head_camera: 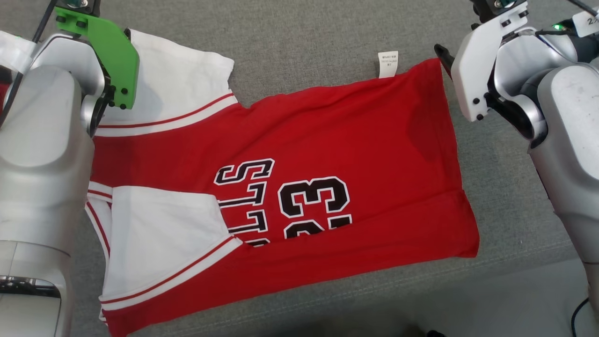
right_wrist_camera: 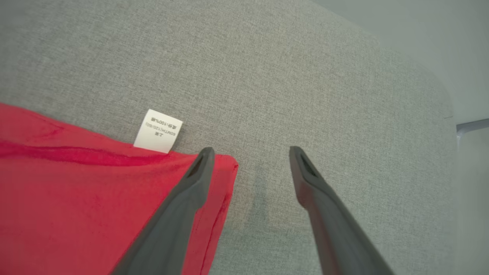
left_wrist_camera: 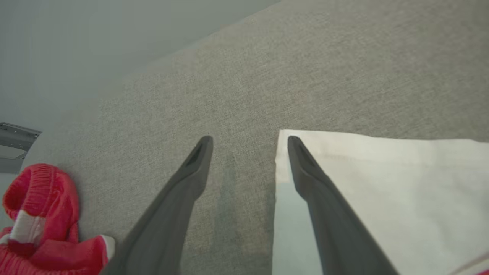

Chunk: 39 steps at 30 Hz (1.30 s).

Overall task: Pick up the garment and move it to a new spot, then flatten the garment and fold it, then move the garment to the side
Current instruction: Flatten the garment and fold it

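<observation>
Red cloth with white sleeves: the garment (head_camera: 327,140) lies spread on the grey cushion (head_camera: 304,42), crosswise below my two arms; its lettering is cut off along the near side, so I judge one lengthwise fold may already be made, though I cannot be sure.

My left pincer (left_wrist_camera: 248,143) stands apart, holding nothing; its inner finger (left_wrist_camera: 305,172) hangs over the corner of the white sleeve (left_wrist_camera: 382,172), the other finger over bare cushion; off to the outer side of it lies a red-and-white knitted thing (left_wrist_camera: 38,214), well apart.

My right pincer (right_wrist_camera: 250,151) is likewise apart and empty; one finger (right_wrist_camera: 195,175) hangs over the red hem corner (right_wrist_camera: 225,164), the other over bare cushion; the care label (right_wrist_camera: 158,131) sticks out from the edge just beside that corner, on the inner side.

So I take this as the fold step, with both far corners straddled and neither yet gripped.

The next move, as I judge it, calls for both pincers to go down together; each outer finger must press into the cushion beside the cloth edge so the pinch takes every layer; then an even lift, lest the garment skew or the sleeve slip free; the label must stay out of the right pinch.
</observation>
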Available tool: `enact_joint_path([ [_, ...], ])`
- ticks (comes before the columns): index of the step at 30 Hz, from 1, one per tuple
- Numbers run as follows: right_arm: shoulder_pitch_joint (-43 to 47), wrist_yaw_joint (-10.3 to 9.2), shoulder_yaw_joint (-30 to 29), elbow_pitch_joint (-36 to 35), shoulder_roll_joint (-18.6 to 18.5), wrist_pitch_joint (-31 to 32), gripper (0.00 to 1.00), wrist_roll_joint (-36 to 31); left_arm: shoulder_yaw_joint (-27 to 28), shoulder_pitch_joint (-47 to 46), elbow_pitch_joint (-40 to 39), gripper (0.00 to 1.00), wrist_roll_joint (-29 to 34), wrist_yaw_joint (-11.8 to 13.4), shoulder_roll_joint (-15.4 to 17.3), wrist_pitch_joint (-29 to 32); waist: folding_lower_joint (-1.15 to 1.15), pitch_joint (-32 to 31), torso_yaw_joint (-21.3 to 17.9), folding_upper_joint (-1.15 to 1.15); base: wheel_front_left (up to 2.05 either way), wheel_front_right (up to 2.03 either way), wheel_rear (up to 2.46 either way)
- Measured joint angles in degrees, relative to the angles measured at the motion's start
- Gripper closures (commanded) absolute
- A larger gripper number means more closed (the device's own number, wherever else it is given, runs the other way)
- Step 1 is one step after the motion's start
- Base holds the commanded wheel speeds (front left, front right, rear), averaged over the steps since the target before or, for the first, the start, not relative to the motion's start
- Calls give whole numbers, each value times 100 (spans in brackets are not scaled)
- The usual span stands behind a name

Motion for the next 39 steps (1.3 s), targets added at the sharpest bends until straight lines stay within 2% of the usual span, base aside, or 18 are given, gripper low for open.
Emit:
enact_joint_path([
  [7,-12,0,-102,70,-85,-118,0,12,-75,-235,304,0,-44,-60,-1,86,0,338,-170,0,0,0,0],
  [8,2,0,-105,91,-101,-141,0,12,-78,-257,348,9,-49,-60,-5,97,0,342,-186,0,0,0,0],
  [9,20,0,-114,114,-122,-155,0,12,-99,-270,367,27,-49,-59,-10,77,0,335,-191,0,0,0,0],
  [10,47,0,-112,132,-140,-154,0,16,-116,-274,410,27,-49,-59,-23,86,0,321,-191,0,0,0,0],
  [11,74,0,-108,147,-144,-147,0,36,-133,-274,460,58,-54,-60,-46,111,0,304,-186,0,0,0,0],
  [13,113,0,-115,156,-147,-108,0,60,-168,-273,558,100,-80,-68,-110,157,0,275,-169,0,0,0,0],
  [19,91,-1,-469,132,-120,-133,0,44,-265,-257,717,100,-120,-67,-321,112,-1,203,-77,0,0,0,0],
  [24,77,0,-550,110,152,-99,0,-174,-304,-183,876,100,-220,-65,-546,-19,-1,116,23,0,0,0,0],
  [30,113,0,-476,332,352,258,0,-337,-397,-173,1045,100,-260,-71,-643,-136,-1,54,114,0,0,0,0],
  [39,42,0,-717,537,573,569,0,-655,-492,-279,1224,100,-323,-113,-772,-275,-1,158,227,0,0,0,0],
])
